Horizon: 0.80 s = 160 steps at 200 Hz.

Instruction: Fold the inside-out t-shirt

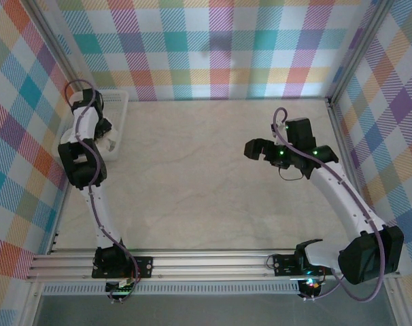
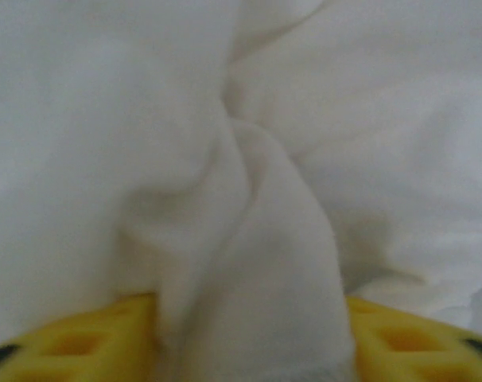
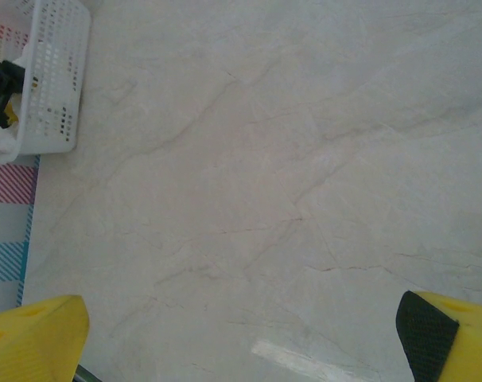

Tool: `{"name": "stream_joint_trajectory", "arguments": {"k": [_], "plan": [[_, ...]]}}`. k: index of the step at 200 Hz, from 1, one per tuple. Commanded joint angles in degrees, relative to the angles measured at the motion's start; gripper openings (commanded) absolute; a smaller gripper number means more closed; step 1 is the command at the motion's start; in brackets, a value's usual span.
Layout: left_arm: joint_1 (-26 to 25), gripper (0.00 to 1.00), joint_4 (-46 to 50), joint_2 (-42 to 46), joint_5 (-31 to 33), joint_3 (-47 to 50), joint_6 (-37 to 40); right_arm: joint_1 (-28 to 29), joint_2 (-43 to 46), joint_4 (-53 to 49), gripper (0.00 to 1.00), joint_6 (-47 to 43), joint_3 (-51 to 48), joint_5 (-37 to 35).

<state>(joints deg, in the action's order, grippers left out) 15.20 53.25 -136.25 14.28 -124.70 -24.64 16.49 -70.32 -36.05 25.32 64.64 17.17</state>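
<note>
The inside-out t-shirt (image 2: 257,199) is soft white cloth, bunched into folds close to the left wrist camera. A thick ridge of it runs down between my left gripper's (image 2: 253,342) yellow fingers (image 2: 90,342), which press on it from both sides. From above, my left gripper (image 1: 96,135) reaches down into the white basket (image 1: 117,102) at the far left. My right gripper (image 1: 250,148) hovers over the bare table right of centre. Its jaws (image 3: 241,342) stand wide open with nothing between them.
The white mesh basket (image 3: 54,72) stands against the left wall, with a bit of white cloth (image 3: 2,135) at its near end. The marbled tabletop (image 1: 206,183) lies between the arms. Checked walls close in the left, back and right sides.
</note>
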Motion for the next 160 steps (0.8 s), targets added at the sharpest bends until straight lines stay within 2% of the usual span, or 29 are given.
{"name": "stream_joint_trajectory", "arguments": {"k": [1, 19, 32, 66, 93, 115, 132, 160], "plan": [[1.1, 0.00, 1.8, 4.2, -7.9, -4.9, 2.4, -0.2, 1.6, -2.2, 1.00, -1.4, 4.3, -0.3], [1.1, 0.00, 0.3, 11.8, -13.8, -7.5, 1.9, -0.2, 2.5, -1.5, 1.00, -0.9, 5.5, -0.6], [-1.2, 0.00, -1.7, 18.1, -17.4, -10.1, 1.3, -0.2, 3.3, -0.1, 1.00, 0.0, 5.5, -0.7], [-12.6, 0.00, -4.6, 27.9, -18.2, -24.8, -0.6, -0.2, 4.5, 2.9, 1.00, 1.9, 5.1, -1.6], [-21.1, 0.00, -8.1, 33.1, -17.9, -25.8, -2.9, -0.2, 5.3, 3.1, 1.00, 1.7, 4.3, -3.4], [-24.9, 0.00, -8.4, 35.6, -18.0, -20.6, -5.2, -0.2, 6.3, 2.7, 1.00, 2.5, 3.2, -4.7], [-26.6, 0.00, -10.1, 37.2, -21.4, -13.3, -6.7, -0.2, 7.3, 3.4, 1.00, 3.0, 1.8, -4.9], [-29.9, 0.01, -13.2, 40.6, -23.9, 3.8, -4.2, -0.2, 8.0, 2.7, 1.00, 2.4, 0.9, -6.5]]}}
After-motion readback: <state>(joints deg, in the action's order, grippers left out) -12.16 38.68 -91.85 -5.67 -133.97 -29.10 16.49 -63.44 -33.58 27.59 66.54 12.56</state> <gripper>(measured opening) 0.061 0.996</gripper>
